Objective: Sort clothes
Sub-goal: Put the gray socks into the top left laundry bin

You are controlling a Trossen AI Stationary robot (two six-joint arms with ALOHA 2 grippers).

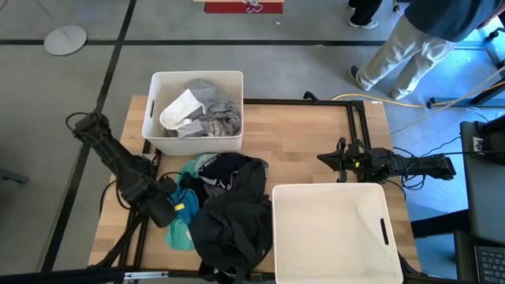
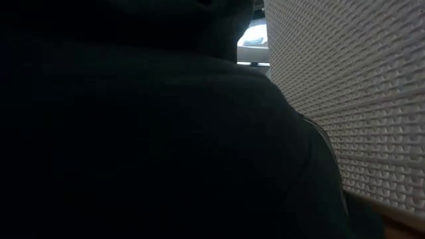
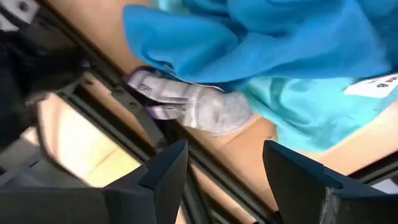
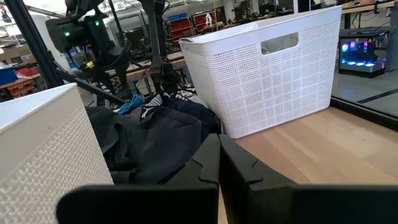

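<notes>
Clothes (image 1: 225, 209) lie heaped at the table's near middle, black over teal, between the far bin (image 1: 195, 113) holding pale garments and an empty bin (image 1: 331, 233) at near right. Left gripper (image 1: 170, 207), fingers spread apart and holding nothing, sits at the pile's left edge, nearest it. Right gripper (image 1: 325, 158), fingers pressed together, waits right of the pile.

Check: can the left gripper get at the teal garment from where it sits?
Probably yes. The left gripper is open and sits at the pile's left edge, right beside the teal garment. Nothing lies between them; the black garment lies to its right.
</notes>
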